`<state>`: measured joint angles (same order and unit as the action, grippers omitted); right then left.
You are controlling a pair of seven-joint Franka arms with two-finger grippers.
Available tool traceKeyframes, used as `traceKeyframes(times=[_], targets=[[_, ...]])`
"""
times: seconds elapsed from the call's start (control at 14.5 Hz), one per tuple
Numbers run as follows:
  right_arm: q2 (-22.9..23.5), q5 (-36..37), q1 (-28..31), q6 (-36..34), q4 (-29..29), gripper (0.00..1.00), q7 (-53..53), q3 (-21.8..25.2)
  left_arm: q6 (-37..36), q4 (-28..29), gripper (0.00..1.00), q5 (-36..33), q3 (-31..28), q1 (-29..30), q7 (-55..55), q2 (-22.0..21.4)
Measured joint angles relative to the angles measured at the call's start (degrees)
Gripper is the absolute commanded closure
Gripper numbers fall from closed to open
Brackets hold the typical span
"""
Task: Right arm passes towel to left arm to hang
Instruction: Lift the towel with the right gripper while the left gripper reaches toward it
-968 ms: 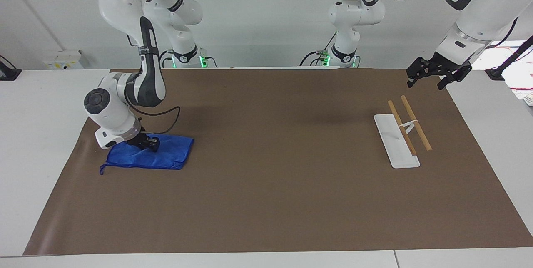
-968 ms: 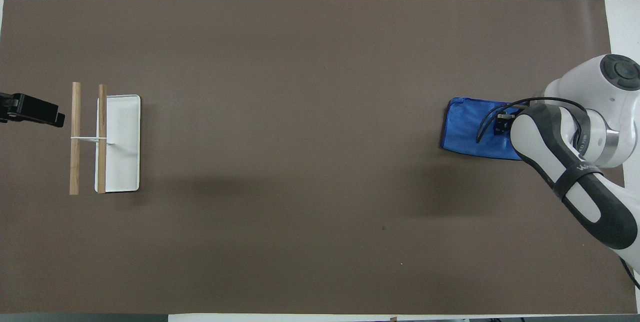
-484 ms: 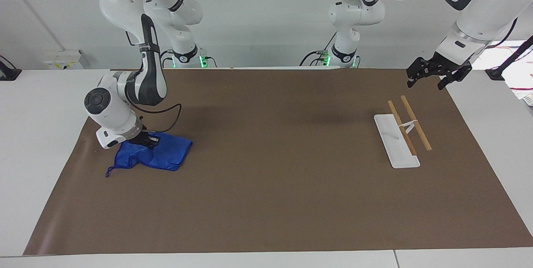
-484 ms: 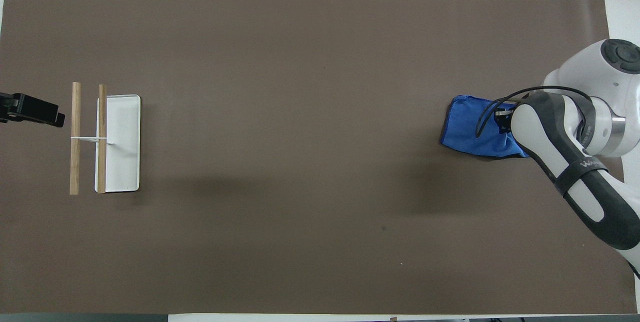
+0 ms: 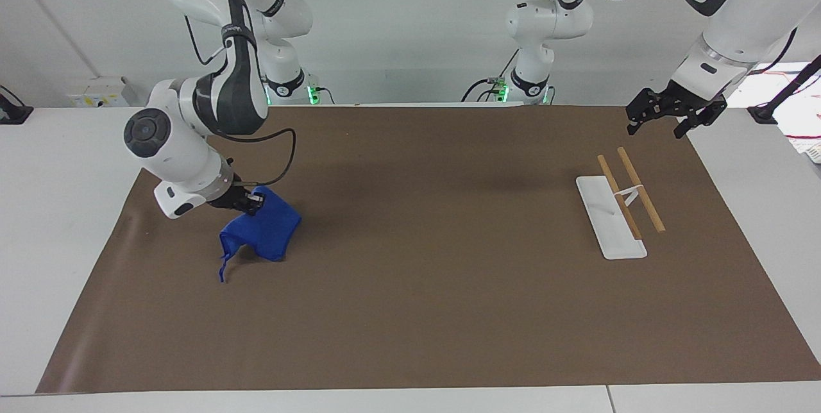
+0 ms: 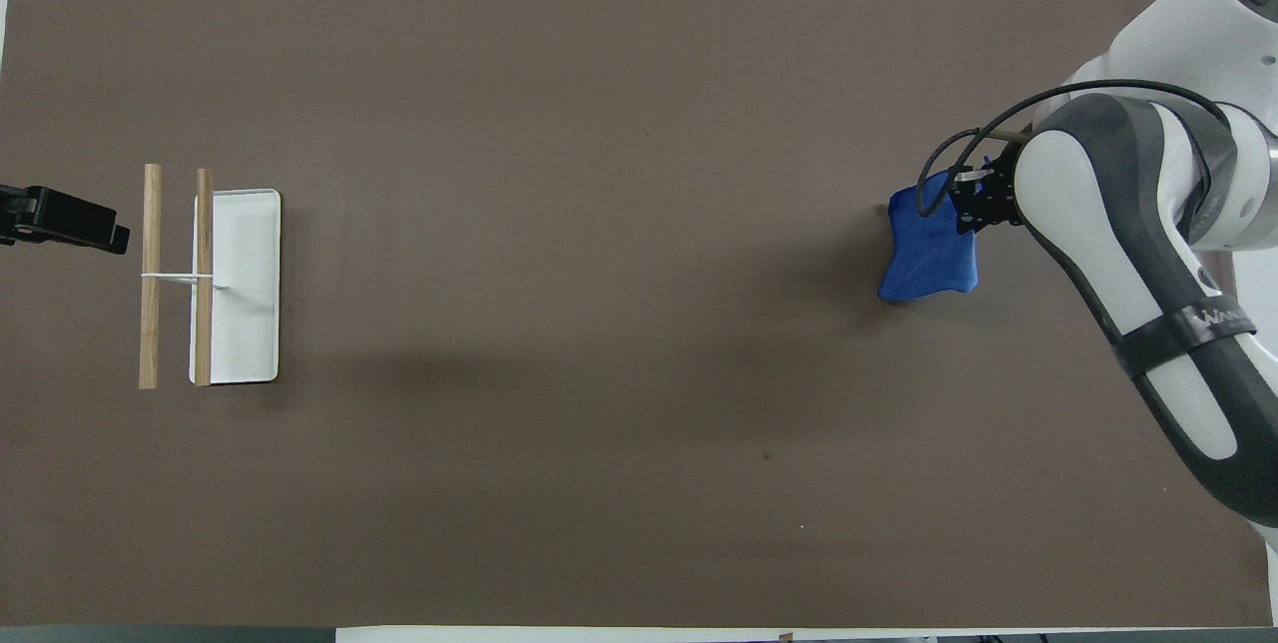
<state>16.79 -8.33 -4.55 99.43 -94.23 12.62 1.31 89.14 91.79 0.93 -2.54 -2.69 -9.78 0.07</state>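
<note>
My right gripper [image 5: 251, 200] is shut on the top edge of the blue towel [image 5: 266, 228] and holds it up over the brown mat at the right arm's end of the table. The towel hangs bunched below the fingers, its loop string [image 5: 223, 270] dangling down. It also shows in the overhead view [image 6: 931, 249], with the right gripper [image 6: 976, 209] beside it. My left gripper [image 5: 662, 113] waits in the air with its fingers spread, near the rack [image 5: 630, 190] at the left arm's end of the table; only its tip [image 6: 70, 224] shows in the overhead view.
The rack [image 6: 177, 277] has two wooden bars on a white base tray [image 5: 606, 217]. A brown mat [image 5: 410, 310] covers the table. Two smaller white arms with green lights [image 5: 532, 28] stand at the robots' edge.
The right gripper has lifted the towel off the mat and carried it toward the table's middle. The towel went from lying flat to hanging bunched. The left arm has not moved.
</note>
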Motion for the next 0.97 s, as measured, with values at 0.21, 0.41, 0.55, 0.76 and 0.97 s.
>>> traceKeyframes(times=[0.21, 0.41, 0.55, 0.76, 0.97], targets=[[-0.31, -7.05, -4.76, -3.43, 3.85, 1.00, 9.51, -0.14, 0.00, 0.00, 0.00, 0.00, 0.00, 0.00, 0.00, 0.00], [-1.41, -16.84, -7.28, -5.51, 5.18, 1.00, 20.15, -0.41, -0.03, 0.00, 0.00, 0.00, 0.11, -0.05, 0.00, -0.01], [-2.34, -21.29, -8.58, -6.39, 5.20, 1.00, 26.11, -1.14, -0.02, 0.00, 0.00, 0.00, 0.24, -0.06, 0.58, -0.26], [-2.82, -27.26, -12.70, -3.57, 5.22, 1.00, 37.71, -1.47, 0.81, 0.37, 0.00, 1.43, 0.79, -0.58, 6.06, -0.57], [-2.80, -31.81, -17.18, 3.25, 5.19, 1.00, 48.52, -1.53, 4.14, 2.89, 0.00, 6.59, 1.11, -3.14, 16.40, -0.53]])
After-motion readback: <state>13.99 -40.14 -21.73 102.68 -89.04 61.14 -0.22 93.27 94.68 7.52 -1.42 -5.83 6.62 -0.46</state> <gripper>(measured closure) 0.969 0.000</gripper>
